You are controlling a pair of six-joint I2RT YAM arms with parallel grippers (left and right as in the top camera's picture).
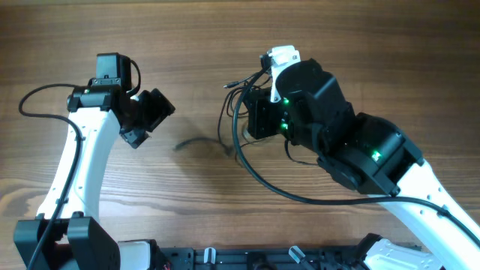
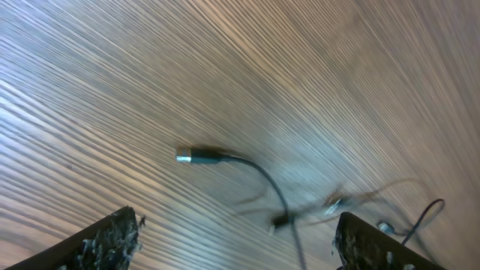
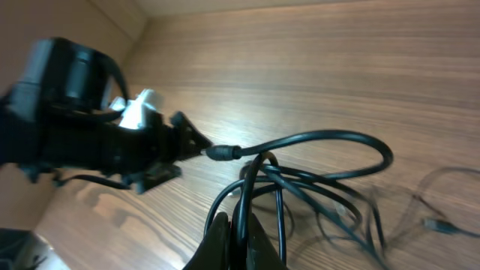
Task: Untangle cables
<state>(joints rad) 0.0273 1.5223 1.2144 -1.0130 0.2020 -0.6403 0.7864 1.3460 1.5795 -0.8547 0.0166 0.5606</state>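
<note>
Overhead, a brown wood-grain table [image 1: 225, 45] lies under everything, w/ a tangle of thin, dark grey-black cables [image 1: 234, 112] w/ small silvery plug ends just right of ctr. Biggest thing by the tangle is the black-and-white right arm [image 1: 375, 157], reaching in from the tangle's lower right w/ green lights lit on its wrist & its bulk covering part of the tangle. A thick black wire [image 1: 262, 180] from that arm loops just below the tangle. The white-and-black left arm [image 1: 82, 150] stands well left of the tangle.

The black two-finger right gripper [image 3: 236, 229] is raised high over the tangle. Its fingers are pinched fully together & several strands run up out of the pinch in right wrist view, so it has hold of the cables. The black left gripper [image 2: 236, 221] hangs left of the tangle, tipped toward it, fingers spread wide w/ only wood & loose cord btwn them; it grips nothing.

One cord runs out of the tangle toward that gripper & ends in a silvery plug end [image 2: 196, 155] lying flat on the wood, apart from both fingers. Rest of the tangle is blurred in left wrist view; which cord crosses which, can't tell.
</note>
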